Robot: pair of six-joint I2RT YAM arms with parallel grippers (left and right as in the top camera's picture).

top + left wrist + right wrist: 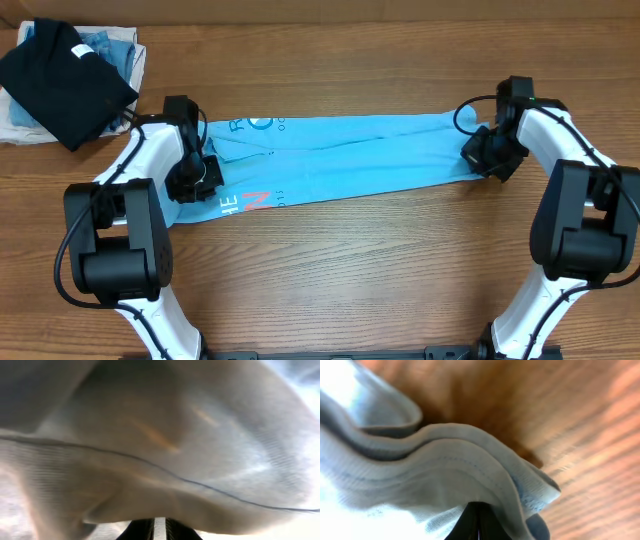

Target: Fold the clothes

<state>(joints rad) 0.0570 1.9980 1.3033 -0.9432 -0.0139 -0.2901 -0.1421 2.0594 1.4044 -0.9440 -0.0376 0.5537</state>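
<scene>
The clothes, a sky-blue t-shirt with white lettering and a red-orange mark, lie folded into a long strip across the table. My left gripper sits on the strip's left end. In the left wrist view its dark fingers stand nearly together under draped cloth, with a thin pale strip between them at the left gripper. My right gripper is at the right end. In the right wrist view the right gripper is shut, with the bunched hem pinched at its tips.
A black folded shirt lies on denim-blue and white folded garments at the back left corner. Bare wooden table stretches in front of the strip, between the two arm bases.
</scene>
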